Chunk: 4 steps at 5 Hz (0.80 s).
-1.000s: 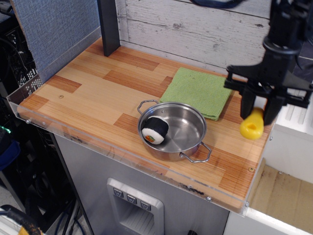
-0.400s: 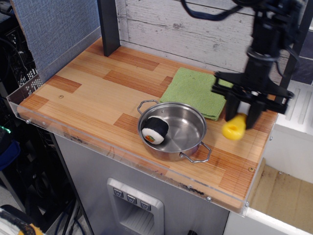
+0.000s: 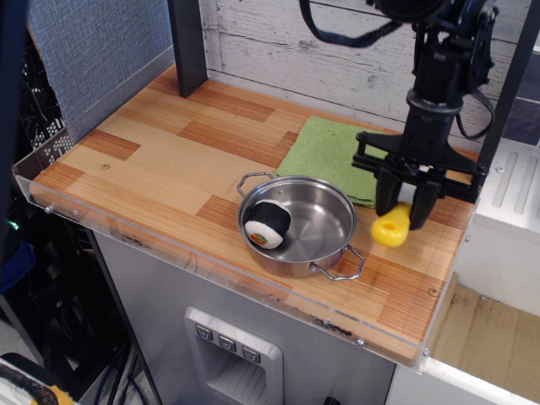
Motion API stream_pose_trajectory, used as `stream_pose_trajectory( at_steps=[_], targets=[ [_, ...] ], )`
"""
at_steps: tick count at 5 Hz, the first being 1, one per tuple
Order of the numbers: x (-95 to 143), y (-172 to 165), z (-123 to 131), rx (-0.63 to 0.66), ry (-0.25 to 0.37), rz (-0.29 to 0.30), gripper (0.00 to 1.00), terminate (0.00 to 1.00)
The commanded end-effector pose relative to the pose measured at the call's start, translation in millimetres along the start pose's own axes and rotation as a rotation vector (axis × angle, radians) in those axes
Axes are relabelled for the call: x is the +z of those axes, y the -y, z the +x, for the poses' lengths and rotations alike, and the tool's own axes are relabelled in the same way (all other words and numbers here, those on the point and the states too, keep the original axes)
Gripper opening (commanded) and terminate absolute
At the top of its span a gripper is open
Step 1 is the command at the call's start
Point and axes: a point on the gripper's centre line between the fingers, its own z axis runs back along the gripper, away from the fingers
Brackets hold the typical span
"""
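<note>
Yellow toy (image 3: 390,229) clamped in the claw (image 3: 402,211), poking out below its fingertips, low over the counter (image 3: 152,160); steel pot (image 3: 327,213) just beside the claw, so grip firmly, steer clear of its handle

One steel pot (image 3: 325,221), one plush sushi roll (image 3: 267,224), one green cloth (image 3: 332,156), one yellow cylinder (image 3: 391,229).

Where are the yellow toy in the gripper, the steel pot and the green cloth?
yellow toy (image 3: 390,229), the only camera view, on its round lower end.
steel pot (image 3: 325,218), same view, on its bare inner floor.
green cloth (image 3: 333,154), same view, on its middle.
</note>
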Motion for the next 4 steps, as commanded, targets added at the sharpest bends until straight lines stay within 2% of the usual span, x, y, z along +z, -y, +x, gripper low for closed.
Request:
stream_pose_trajectory(
  at_steps=[1,2,3,4],
  targets=[
    [-8.4,10.2,8.0,-0.006,0.003,-0.004,0.0,0.0],
    [-2.3,10.5,11.1,-0.001,0.011,-0.003,1.0,0.0],
    [33.9,6.0,4.0,-0.004,0.1,-0.017,1.0,0.0],
    [81.9,-0.9,-10.6,-0.021,0.202,-0.032,1.0,0.0]
  ],
)
